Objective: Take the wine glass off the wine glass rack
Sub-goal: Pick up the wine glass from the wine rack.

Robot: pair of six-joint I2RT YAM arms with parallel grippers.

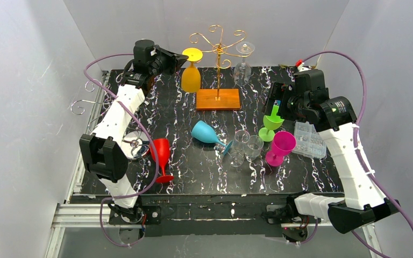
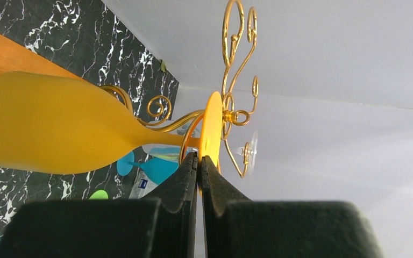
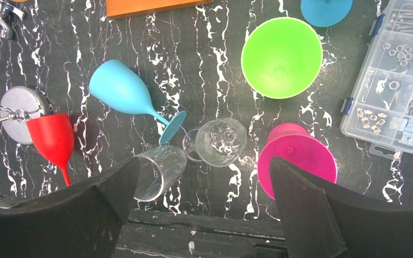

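The yellow wine glass [image 1: 190, 78] is hanging bowl-down from the rack [image 1: 218, 99], left of its post. The left fingers [image 2: 185, 177], nearly shut, are apparently pinching its foot rim; the right fingers [image 3: 113, 188] are gaping empty. Pulling crookedly would be risking snagging the foot and toppling the rack.

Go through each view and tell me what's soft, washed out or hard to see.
Top external: even light, but the clear glass on the rack almost vanishes against the white wall. Left wrist: yellow glass sharp, left gripper close and soft-edged. Right wrist: blue glass crisp, its own dark fingers blurred.
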